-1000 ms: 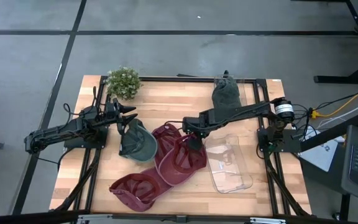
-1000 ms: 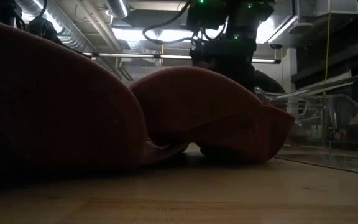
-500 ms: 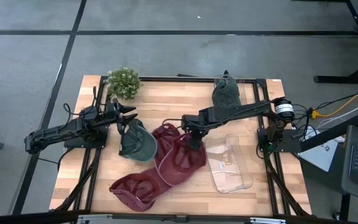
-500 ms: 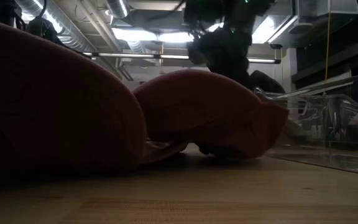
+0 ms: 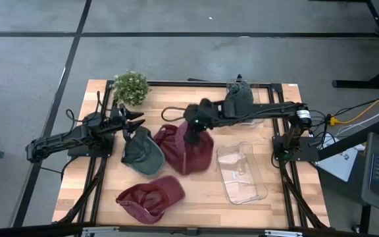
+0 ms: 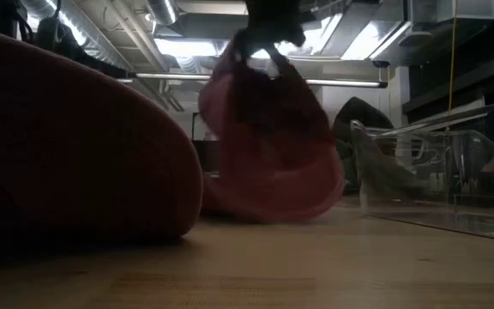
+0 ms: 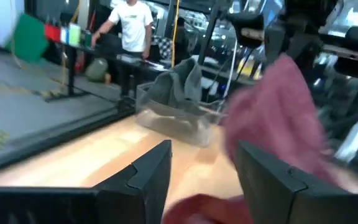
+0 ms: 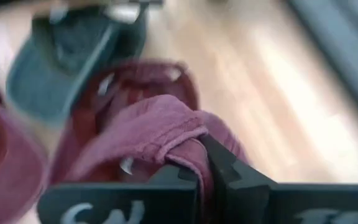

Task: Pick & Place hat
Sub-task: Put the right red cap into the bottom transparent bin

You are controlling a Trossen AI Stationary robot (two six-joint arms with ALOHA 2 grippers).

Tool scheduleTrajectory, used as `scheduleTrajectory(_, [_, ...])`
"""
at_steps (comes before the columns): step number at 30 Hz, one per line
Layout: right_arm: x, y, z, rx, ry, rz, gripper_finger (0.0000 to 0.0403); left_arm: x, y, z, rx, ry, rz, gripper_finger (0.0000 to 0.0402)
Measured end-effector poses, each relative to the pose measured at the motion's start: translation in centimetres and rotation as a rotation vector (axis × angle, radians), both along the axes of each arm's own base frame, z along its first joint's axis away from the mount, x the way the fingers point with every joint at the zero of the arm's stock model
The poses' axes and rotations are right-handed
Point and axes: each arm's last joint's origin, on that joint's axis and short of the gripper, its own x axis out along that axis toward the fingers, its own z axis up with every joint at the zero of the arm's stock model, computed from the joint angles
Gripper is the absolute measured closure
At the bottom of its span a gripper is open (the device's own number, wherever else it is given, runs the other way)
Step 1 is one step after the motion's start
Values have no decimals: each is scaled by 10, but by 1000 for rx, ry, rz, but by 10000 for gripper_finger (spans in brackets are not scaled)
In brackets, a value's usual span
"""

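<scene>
- Now the right gripper [image 5: 191, 133] is up over the middle of the wooden table [image 5: 281, 197], its fingers pressed together on a fold of the soft maroon fabric cap [image 5: 188, 150].
- The cap hangs loose below the pinch, drooping like a sack, which suggests it is gripped by the edge so the crown can swing free for carrying.
- In the low view its lowest part sits at or just above the boards; I cannot tell whether it is fully clear.
- A clear plastic bin [image 5: 242, 172] lies to the right of the dangling cap, probably the drop-off.
- Another see-through bin at the far side already holds a grey cloth hat [image 5: 239, 99].
- A second maroon cap [image 5: 151, 197] lies near the front edge, and a dark green cap [image 5: 142, 151] sits left of centre.
- The left gripper [image 5: 134, 122] waits on the left beside the green cap, fingers spread and empty.
- A small leafy potted plant [image 5: 131, 87] stands at the far left corner.
</scene>
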Motion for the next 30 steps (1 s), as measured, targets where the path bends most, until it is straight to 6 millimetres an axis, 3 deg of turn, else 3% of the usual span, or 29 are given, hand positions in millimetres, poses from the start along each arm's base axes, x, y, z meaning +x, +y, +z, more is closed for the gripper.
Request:
scheduleTrajectory(7, [-8, -9, 57, -219, -100, -36, 401, -1, 0, 4, -302, -152, -9, 231])
scheduleTrajectory(12, [-14, -24, 79, -285, -135, -57, 401, -1, 0, 8, -329, -209, -31, 231])
scheduleTrajectory(18, [-17, -44, 85, -299, -147, -102, 402, -4, -5, 35, -113, -305, -143, 232])
scheduleTrajectory(22, [-16, -52, 86, -297, -165, -100, 402, -2, -3, 58, -30, -249, -116, 228])
scheduleTrajectory(30, [-14, -64, 92, -285, -245, -155, 402, 36, 11, 102, 61, -1, -40, 177])
